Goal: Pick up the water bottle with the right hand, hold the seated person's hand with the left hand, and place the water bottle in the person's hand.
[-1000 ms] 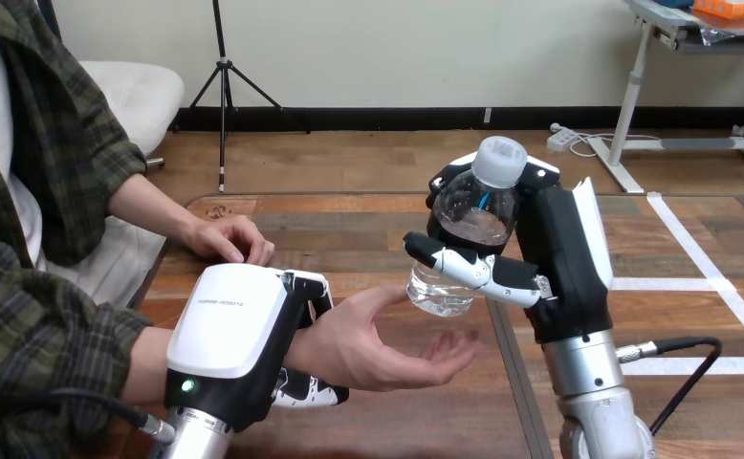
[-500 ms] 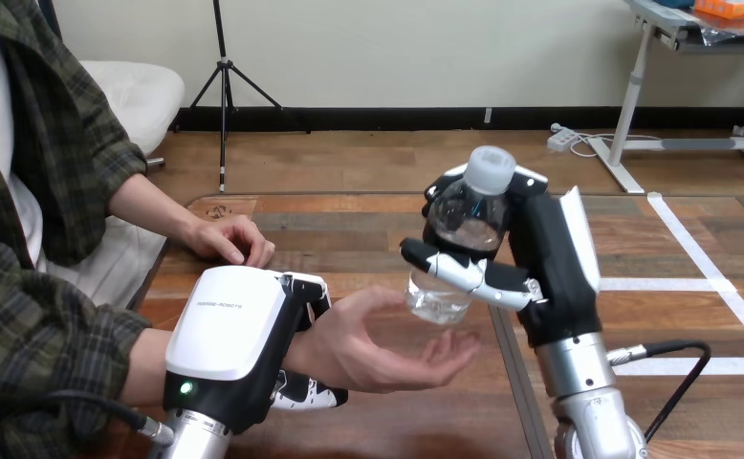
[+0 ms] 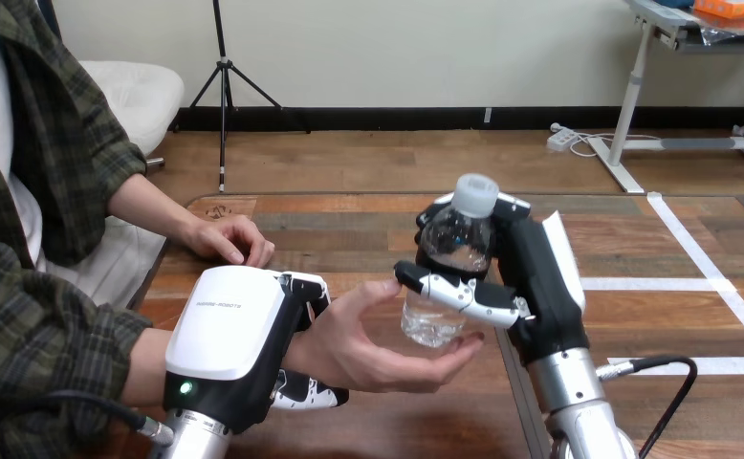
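The water bottle (image 3: pixel 448 263) stands upright in the right hand (image 3: pixel 533 279), with the thumb across its front and the fingers curled behind. Its base sits in the person's upturned hand (image 3: pixel 363 346), just below that thumb. The left hand (image 3: pixel 237 337) is wrapped round the person's wrist (image 3: pixel 296 352).

Left hand (image 3: pixel 227 330): low at view's left, white back shell facing up. Fingers above, thumb (image 3: pixel 308 390) below, curled round person's wrist (image 3: pixel 303 342). Left forearm (image 3: pixel 188 437): silver, in from bottom edge.

Right hand (image 3: pixel 540 282): right of centre, upright on silver right forearm (image 3: pixel 567 387), palm turned toward view's left. Thumb (image 3: pixel 454 289) across front, fingers behind, clamped round water bottle (image 3: pixel 435 323).

Hands apart, not touching.
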